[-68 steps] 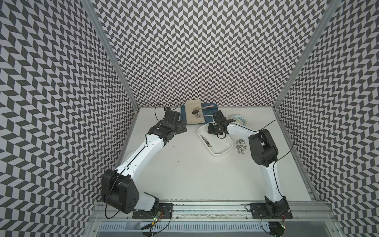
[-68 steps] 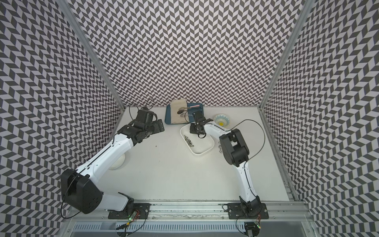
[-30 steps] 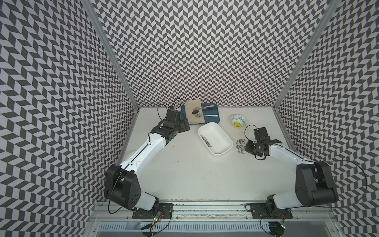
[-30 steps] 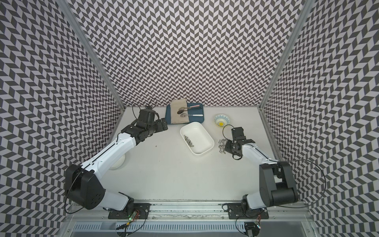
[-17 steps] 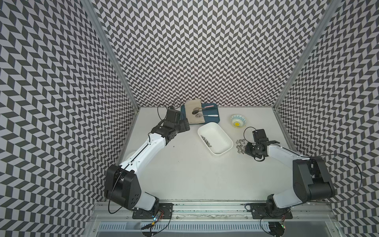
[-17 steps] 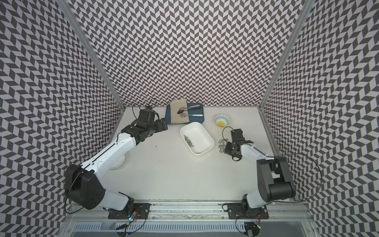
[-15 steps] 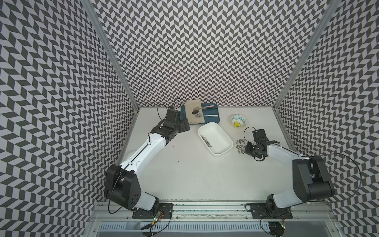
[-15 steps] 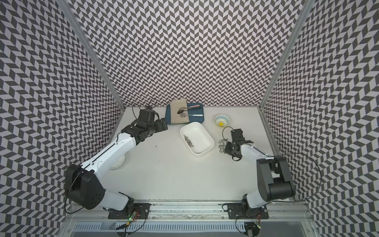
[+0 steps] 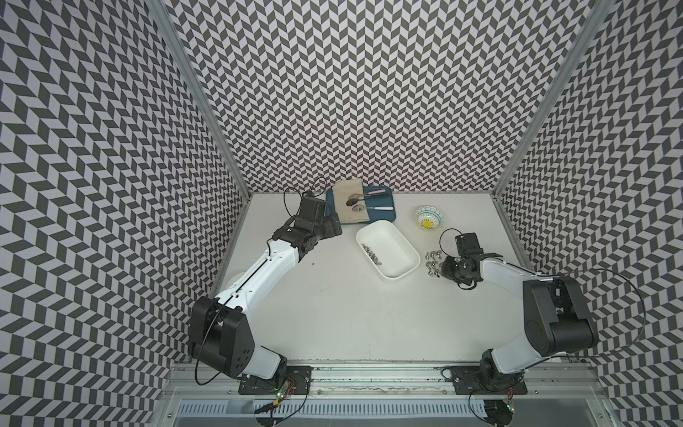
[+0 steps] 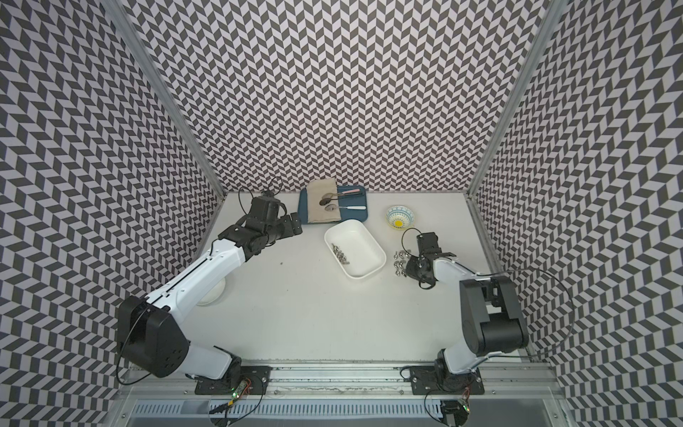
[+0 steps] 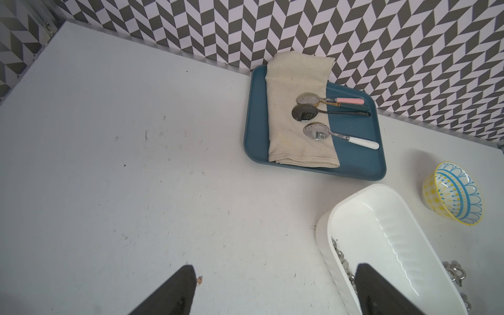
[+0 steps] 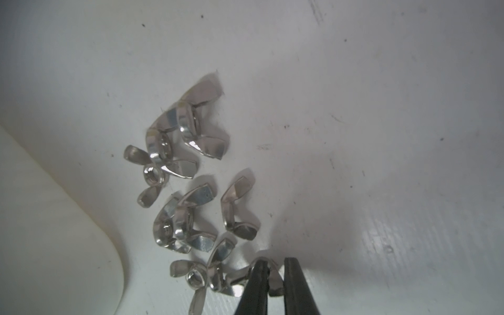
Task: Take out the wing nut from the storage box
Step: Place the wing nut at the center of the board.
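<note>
Silvery wing nut (image 12: 275, 285) between narrowly parted tips of right hand (image 12: 276, 263), visible only in its wrist view, grip unclear, left hand (image 11: 275, 270) spread wide.

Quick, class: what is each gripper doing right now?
Left gripper: open, holding nothing.
Right gripper: narrowly parted around a wing nut.

**Left arm stretched out with fingers wide, right arm folded low with fingers nearly together**

In a top view the left arm (image 9: 266, 266) reaches in a long diagonal from its base toward the far side. Its wrist bends so the left gripper (image 9: 330, 229) points slantwise down. The left wrist view shows its two fingers spread wide and holding nothing. The right arm (image 9: 506, 275) is folded at the elbow, forearm low, and the right gripper (image 12: 275, 261) points steeply down. Its fingers stand a narrow slit apart, with a wing of a wing nut (image 12: 274, 282) between them. Whether they pinch it cannot be told.
</note>
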Tool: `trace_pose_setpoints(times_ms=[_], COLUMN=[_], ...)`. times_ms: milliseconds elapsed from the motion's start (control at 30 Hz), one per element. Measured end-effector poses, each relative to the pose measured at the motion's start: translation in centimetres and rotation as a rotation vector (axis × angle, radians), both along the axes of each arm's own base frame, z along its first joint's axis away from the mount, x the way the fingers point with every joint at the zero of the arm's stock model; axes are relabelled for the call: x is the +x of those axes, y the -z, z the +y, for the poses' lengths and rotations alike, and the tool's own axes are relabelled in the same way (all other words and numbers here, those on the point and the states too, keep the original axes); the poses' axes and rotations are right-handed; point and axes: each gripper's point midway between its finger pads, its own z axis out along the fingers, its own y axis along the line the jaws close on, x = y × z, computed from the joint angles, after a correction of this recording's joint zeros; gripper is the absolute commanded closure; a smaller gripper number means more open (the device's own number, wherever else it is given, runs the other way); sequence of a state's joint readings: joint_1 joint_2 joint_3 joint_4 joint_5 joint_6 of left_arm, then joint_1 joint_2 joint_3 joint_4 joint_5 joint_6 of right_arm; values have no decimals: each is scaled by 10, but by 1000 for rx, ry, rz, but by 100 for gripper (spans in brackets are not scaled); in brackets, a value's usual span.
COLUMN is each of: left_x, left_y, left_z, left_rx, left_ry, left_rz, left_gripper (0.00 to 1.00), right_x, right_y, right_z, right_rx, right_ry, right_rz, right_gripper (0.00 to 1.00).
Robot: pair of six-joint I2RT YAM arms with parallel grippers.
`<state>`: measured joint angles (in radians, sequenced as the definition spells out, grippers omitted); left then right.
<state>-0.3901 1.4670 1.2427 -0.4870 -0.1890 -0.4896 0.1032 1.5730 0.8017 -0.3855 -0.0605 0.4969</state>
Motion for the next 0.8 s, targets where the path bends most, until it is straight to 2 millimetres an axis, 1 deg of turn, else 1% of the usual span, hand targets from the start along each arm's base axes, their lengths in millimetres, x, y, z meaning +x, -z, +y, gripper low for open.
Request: trace_pose_setpoints(times_ms=[167,267,400,467,500,567,667,700,733,800], left_x=[0,0,0,0,0,0,0,0,0,0], left_y=[0,0,0,0,0,0,0,0,0,0], left_z=[0,0,0,0,0,0,1,1,1,1], left_rx=[0,-1,-1,-2,-2,-3,-1,-1,-1,0], left_ry=[-1,-1,-2,-3,-3,-5,-7,-8,-8,-9], left_rz=[0,0,0,0,0,0,-1,-1,-1,-2], left_gripper=[5,5,5,5,5,5,5,5,5,5], right_x=[3,11,31,42,48,56,56,54,51,44], right_y=[-4,-17,-52,-72,-82,-100,-124,-131,-135,-137], right_z=[1,2,6,13,20,43,107,132,155,193], right_rx=[2,1,-5,-4,3,19,67,87,106,136], right_ry=[-9,-19,-49,-76,-104,-183,-383,-458,-526,-635], right_rz=[-3,-23,-103,-156,-185,-231,-296,-312,-327,-339], right_gripper=[77,74,72,71,70,70,70,70,70,69])
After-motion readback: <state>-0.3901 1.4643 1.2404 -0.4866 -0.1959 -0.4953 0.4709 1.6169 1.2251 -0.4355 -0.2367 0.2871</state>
